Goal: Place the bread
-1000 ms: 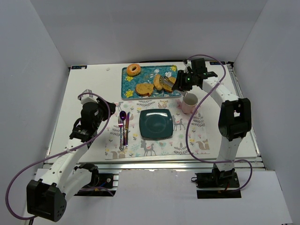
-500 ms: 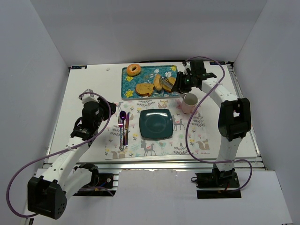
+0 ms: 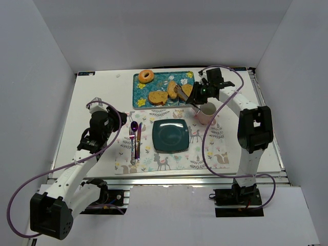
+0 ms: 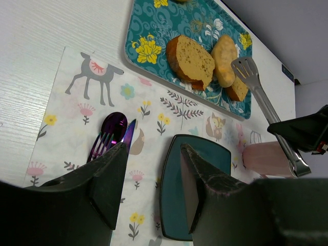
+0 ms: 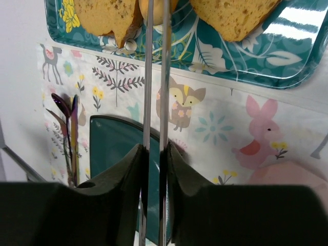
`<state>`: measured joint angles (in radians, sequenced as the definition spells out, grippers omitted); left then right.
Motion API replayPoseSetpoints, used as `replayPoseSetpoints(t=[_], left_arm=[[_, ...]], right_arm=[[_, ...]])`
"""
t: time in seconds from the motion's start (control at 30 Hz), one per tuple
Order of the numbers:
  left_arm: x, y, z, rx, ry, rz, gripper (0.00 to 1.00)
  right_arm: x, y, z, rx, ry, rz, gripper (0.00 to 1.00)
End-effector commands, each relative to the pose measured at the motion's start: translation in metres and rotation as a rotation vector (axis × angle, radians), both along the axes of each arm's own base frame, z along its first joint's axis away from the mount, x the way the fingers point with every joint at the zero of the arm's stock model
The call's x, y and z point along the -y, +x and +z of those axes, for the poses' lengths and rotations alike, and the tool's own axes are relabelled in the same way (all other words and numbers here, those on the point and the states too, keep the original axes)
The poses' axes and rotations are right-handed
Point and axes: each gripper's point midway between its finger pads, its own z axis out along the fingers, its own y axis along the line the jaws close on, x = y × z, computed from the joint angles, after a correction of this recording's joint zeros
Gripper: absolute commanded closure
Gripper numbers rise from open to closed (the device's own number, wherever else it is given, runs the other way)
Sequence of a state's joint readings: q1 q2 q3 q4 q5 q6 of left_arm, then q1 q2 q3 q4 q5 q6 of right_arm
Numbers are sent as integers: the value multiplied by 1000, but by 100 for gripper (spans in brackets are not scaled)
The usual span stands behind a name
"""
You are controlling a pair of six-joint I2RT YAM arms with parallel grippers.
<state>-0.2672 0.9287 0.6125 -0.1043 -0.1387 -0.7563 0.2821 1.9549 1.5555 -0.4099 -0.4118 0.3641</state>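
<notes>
A teal patterned tray (image 3: 163,82) at the back holds a bagel (image 3: 146,76), a bread slice (image 3: 158,97), a small roll (image 3: 171,89) and another slice (image 3: 186,90). My right gripper (image 3: 198,96) is shut on metal tongs (image 3: 181,93). The tongs (image 5: 148,77) reach over the tray, their arms passing over the roll (image 5: 156,4) at the view's top edge. A dark teal square plate (image 3: 170,135) lies bare on the placemat. My left gripper (image 3: 116,120) is open and empty over the cutlery; in its wrist view (image 4: 154,159) the slice (image 4: 190,60) and tongs (image 4: 259,92) show.
A pink mug (image 3: 207,113) stands right of the plate, close under the right gripper. A purple fork, knife and spoon (image 3: 135,138) lie left of the plate on the animal-print placemat (image 3: 215,148). White walls enclose the table.
My right gripper has shifted a little left and nearer with the tongs, whose head stays over the bread on the tray. The left arm has barely moved.
</notes>
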Motion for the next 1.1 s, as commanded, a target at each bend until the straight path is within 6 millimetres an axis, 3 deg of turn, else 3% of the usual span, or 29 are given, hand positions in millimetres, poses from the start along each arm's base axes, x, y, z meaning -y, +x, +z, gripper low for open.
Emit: replayPoseSetpoints(t=[0.0,0.2,0.43,0.6,0.87,0.93,1.07], left_arm=[[-2,5,20,45,1,8,44],[-3,4,22,49,-1,11,44],[-3,3,22,51,-2,13,44],[-2,5,22,56,-6,11,44],[-2,4,22,59,-9,10,44],[-2,4,21,59,-9,10,44],[-2,4,20,62,-12,9,44]], right_arm=[[-11,1,2,2,53,13,75],[-9,4,18,28,90,13,88],[0,14,64,137,178,12,96],[0,8,81,177,214,42,100],[-6,-27,85,190,264,170,100],[-8,-48,88,213,278,275,100],[-3,-93,76,230,272,434,100]])
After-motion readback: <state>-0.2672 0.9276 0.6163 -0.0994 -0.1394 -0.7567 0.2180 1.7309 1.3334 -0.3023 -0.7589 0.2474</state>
